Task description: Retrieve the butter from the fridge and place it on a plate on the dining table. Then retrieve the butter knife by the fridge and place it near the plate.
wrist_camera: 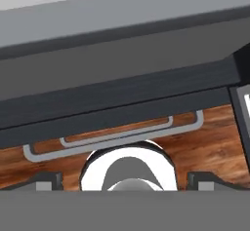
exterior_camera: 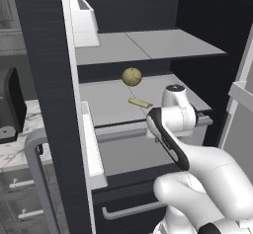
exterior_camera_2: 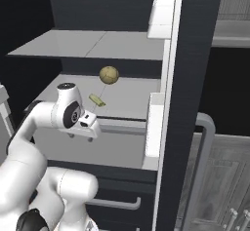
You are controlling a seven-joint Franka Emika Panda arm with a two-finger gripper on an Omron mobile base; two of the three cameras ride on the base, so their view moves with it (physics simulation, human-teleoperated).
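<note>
Butter (exterior_camera: 140, 102) lies flat on the middle shelf (exterior_camera: 113, 110) of the open fridge (exterior_camera: 47, 80), just in front of a round tan ball (exterior_camera: 132, 76) and apart from it. I judge it light, soft enough to dent under a hard squeeze and perhaps slick, so I would take it across its short sides near the middle, gently. My tool (wrist_camera: 125, 177) is spread wide and holds nothing; in the hand view its two tips (wrist_camera: 46, 180) point down at the fridge's lower drawer handles and the wooden floor, not at the shelf. From the base views the arm's wrist (exterior_camera_2: 68, 109) sits at the shelf's front edge, below the butter. The stick is small and its far end hard to make out.
</note>
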